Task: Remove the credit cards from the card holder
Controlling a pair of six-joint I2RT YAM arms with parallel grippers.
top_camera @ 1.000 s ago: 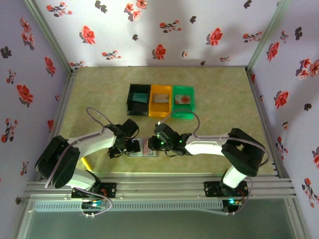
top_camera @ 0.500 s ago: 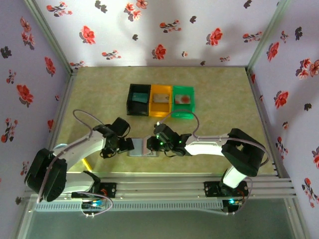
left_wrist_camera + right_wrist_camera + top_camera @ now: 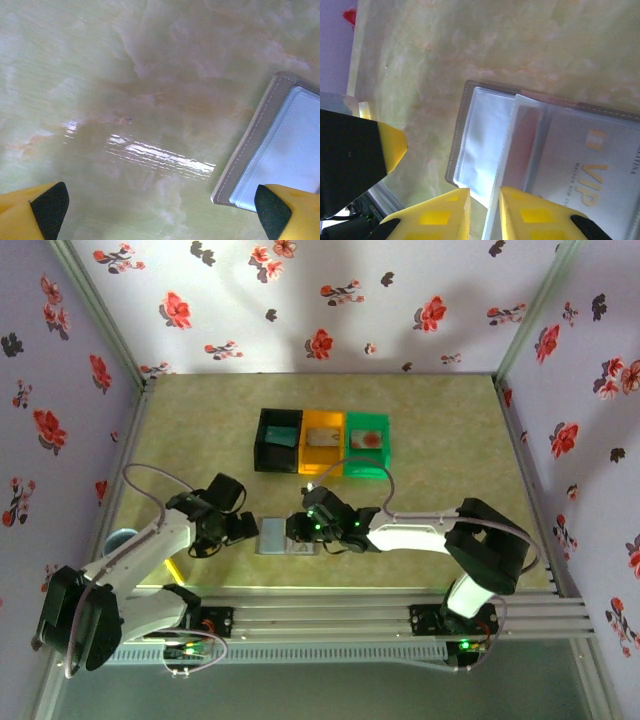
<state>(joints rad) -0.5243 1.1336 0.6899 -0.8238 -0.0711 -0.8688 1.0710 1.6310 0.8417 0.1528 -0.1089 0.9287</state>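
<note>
Near the front edge of the surface (image 3: pixel 430 420), between my two arms, the card holder (image 3: pixel 272 537) lies open and flat. My left tool (image 3: pixel 160 207) is spread wide beside it and grips nothing, one pad (image 3: pixel 272 212) at the holder's corner. My right tool (image 3: pixel 485 212) hangs over the holder, its fingers drawn close with a narrow slit between them along the edge of a clear plastic sleeve. Whether they pinch it I cannot tell. Well behind stand a black bin (image 3: pixel 268 458), an orange bin (image 3: pixel 322 466) and a green bin (image 3: pixel 367 471).

The card holder (image 3: pixel 285 140) runs off the left wrist view's edge and, overhead, lies partly under the right gripper (image 3: pixel 295 532).
</note>
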